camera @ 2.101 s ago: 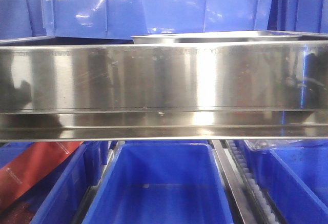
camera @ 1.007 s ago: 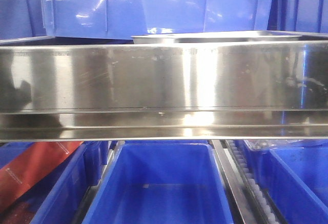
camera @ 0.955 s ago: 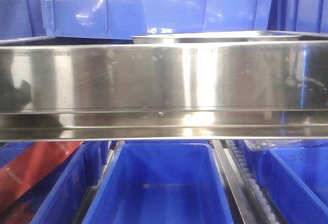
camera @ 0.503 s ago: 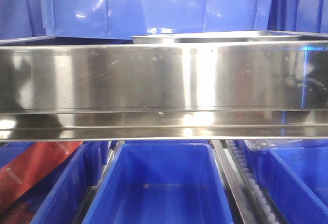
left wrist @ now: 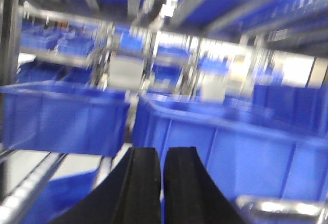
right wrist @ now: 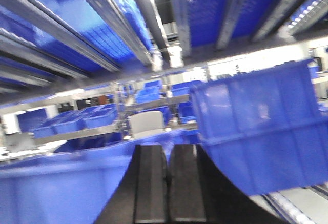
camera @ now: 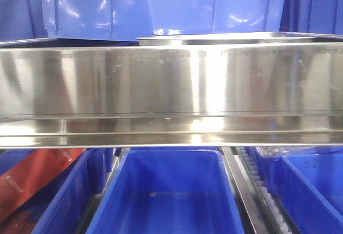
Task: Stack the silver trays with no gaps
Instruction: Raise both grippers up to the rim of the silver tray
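A silver tray (camera: 225, 38) sits level behind the steel rail (camera: 171, 84), only its rim showing. Left gripper (left wrist: 162, 155) and right gripper (right wrist: 167, 152) are both pressed together, empty — likely tucked narrow to clear the blue bins (camera: 171, 191).

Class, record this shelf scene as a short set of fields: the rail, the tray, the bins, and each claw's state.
Steel rail: mirror-like, spans the whole front view
Silver tray: only its rim shows, just above and behind the rail
Blue bin: open-topped, below the rail, centre
Red strip: slanting, lower left
Left claw: shut, holding nothing
Right claw: shut, holding nothing
Wrist views: blurred, blue bins on racks ahead
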Robot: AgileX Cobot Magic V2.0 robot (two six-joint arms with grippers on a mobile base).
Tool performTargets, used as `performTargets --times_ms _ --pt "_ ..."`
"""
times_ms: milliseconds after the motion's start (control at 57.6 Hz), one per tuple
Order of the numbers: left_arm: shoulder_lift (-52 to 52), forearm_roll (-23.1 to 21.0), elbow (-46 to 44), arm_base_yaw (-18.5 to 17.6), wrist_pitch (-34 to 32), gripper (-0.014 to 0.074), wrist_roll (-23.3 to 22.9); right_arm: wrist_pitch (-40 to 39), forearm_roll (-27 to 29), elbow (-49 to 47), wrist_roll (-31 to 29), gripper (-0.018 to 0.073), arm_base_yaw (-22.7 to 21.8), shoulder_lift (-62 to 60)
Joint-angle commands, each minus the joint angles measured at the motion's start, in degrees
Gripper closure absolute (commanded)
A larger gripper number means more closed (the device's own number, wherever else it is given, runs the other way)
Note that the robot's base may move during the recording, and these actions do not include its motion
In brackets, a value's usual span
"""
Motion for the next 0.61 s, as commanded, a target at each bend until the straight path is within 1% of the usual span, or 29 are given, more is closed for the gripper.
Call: performTargets --times_ms 0,87,191,243,312,382,486,556,590 --pt "4.7 0.3 -5.6 0.1 1.8 0.0582 2.0 5.4 0.5 -6.0 0.0 0.0633 0.0 3.0" --pt "9.0 -0.4 -10.0 0.1 -0.7 0.0582 2.0 10.0 0.5 -13.5 0.0 0.0633 0.0 9.6" --pt "11.9 -0.5 -12.0 0.1 -4.1 0.0582 2.0 17.4 0.5 -21.1 0.0 0.0633 0.0 16.9" --pt "13.3 -1.4 -12.8 0.1 -4.2 0.0582 2.0 22.4 0.5 -24.9 0.0 0.0633 0.0 20.4" --pt "15.6 -3.7 -13.8 0.1 -2.9 0.0582 2.0 28.9 0.5 -29.4 0.0 0.0633 0.0 25.8" --pt "18.8 -4.9 -15.4 0.1 1.6 0.0582 2.0 35.7 0.5 -33.8 0.0 0.0633 0.0 31.6" --pt "25.6 -4.9 -19.7 0.1 11.8 0.0582 3.3 44.1 0.6 -39.8 0.0 0.0633 0.0 40.0" --pt "30.8 -5.1 -23.3 0.0 18.4 0.0582 4.0 47.1 0.6 -42.5 0.0 0.0633 0.0 44.5" --pt "33.5 -5.7 -25.2 0.0 21.4 0.0582 4.0 47.9 1.0 -43.8 -1.5 0.0633 0.0 47.2"
